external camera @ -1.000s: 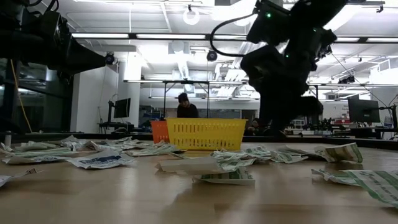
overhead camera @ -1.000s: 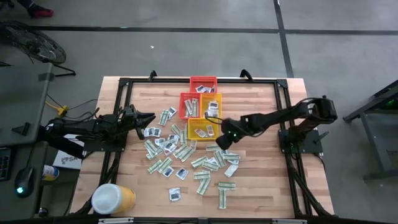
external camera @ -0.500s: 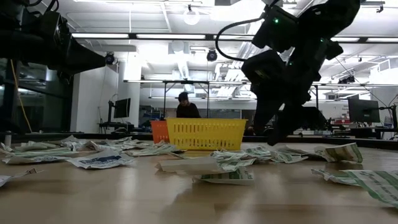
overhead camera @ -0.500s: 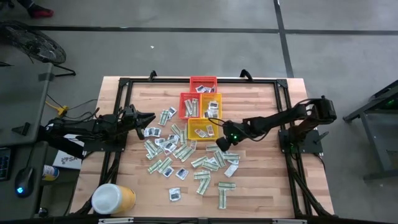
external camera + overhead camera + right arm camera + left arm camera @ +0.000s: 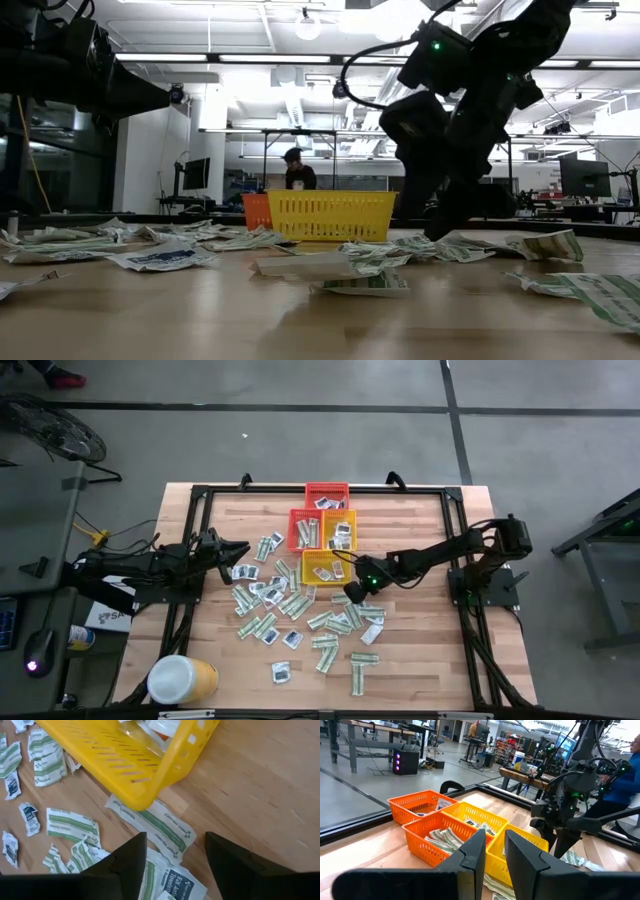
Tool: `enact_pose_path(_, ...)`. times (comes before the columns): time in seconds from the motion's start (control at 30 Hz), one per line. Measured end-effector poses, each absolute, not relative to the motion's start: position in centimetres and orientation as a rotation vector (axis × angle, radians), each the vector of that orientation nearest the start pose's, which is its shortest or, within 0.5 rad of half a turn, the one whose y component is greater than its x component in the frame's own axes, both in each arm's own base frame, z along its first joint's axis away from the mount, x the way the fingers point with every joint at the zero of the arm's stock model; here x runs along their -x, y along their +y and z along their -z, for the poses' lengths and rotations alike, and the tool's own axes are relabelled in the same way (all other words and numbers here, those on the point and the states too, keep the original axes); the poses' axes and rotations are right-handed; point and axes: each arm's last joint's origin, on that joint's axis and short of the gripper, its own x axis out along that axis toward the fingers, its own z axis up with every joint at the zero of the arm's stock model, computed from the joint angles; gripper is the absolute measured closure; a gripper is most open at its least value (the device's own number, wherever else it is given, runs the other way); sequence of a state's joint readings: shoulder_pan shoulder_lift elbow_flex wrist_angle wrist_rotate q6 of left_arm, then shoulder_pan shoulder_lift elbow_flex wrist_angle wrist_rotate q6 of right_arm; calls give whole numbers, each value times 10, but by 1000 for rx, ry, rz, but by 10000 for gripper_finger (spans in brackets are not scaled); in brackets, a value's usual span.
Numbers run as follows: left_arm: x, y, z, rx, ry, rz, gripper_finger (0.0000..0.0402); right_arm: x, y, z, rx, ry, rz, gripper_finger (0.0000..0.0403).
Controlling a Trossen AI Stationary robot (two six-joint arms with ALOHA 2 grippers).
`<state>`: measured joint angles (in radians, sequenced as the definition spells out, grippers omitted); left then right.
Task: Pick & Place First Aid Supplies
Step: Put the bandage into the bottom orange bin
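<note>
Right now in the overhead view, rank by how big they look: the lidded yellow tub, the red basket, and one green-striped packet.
1. Yellow tub, largest.
2. Red basket, somewhat smaller.
3. Green-striped packet, much the smallest.
The tub stands taller, so nearer the camera; that may inflate it slightly.

A pale wooden plank tabletop (image 5: pixel 420 650) edged by a black metal frame carries dozens of small flat first aid packets (image 5: pixel 300 610), green-and-white strips and white squares with dark blue marks, scattered across its middle. Small red, orange and yellow plastic baskets (image 5: pixel 322 538) cluster at the far edge. A big yellow tub with a white lid (image 5: pixel 182 679) lies at the near left corner.
</note>
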<state>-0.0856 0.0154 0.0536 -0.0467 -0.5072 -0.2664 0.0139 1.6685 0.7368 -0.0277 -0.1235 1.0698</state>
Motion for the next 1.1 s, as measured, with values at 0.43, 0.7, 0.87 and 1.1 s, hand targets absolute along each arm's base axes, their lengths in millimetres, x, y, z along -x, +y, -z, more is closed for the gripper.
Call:
enact_pose_path(0.43, -92, 6, -176, 260, -48, -420, 328, -294, 8, -125, -1024, 945, 414, 333)
enact_pose_path(0.7, -92, 6, -176, 260, -48, -420, 328, -294, 7, -124, -991, 954, 403, 393)
enact_pose_path(0.87, -92, 6, -176, 260, -48, -420, 328, -293, 8, -125, -979, 966, 380, 401)
enact_pose_path(1.1, -92, 6, -176, 260, -48, -420, 328, -282, 11, -144, -939, 974, 379, 402)
